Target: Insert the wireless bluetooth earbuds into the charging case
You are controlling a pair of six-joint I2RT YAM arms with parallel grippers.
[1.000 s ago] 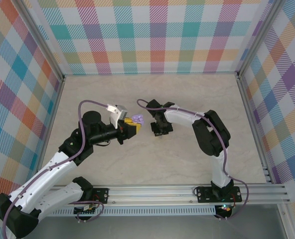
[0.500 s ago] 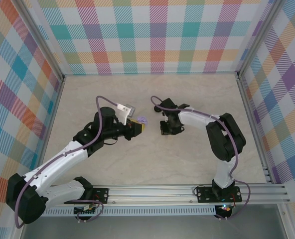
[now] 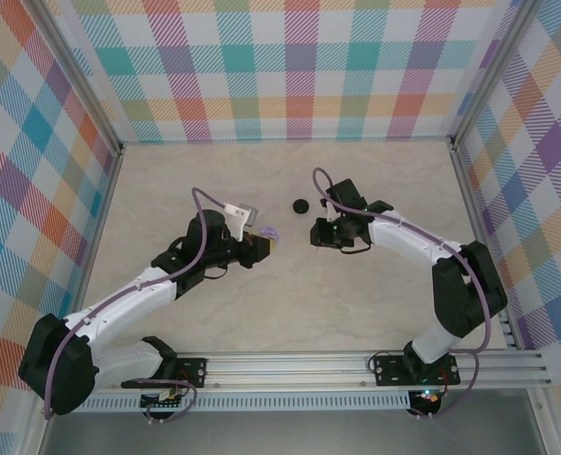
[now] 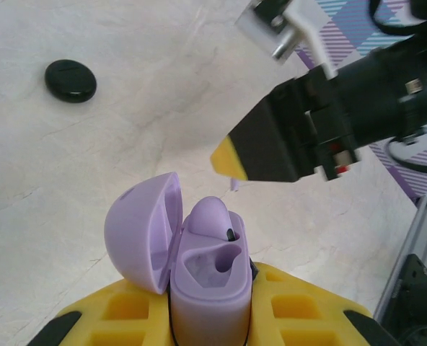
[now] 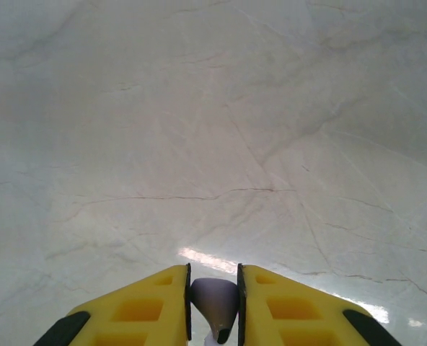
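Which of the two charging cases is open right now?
The lavender charging case, clamped in the left gripper with its lid flipped back; the black case lies shut on the table.

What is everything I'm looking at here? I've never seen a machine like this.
charging case: one, lavender, lid open, held in the left tool
seated earbud: one, lavender, in the charging case
held earbud: one, lavender, between the right tool's fingers
black round case: one, lying shut on the table
table: one, pale marble
walls: multicoloured plaid, three sides
left tool: yellow fingers
right tool: yellow fingers
arms: two, white and black
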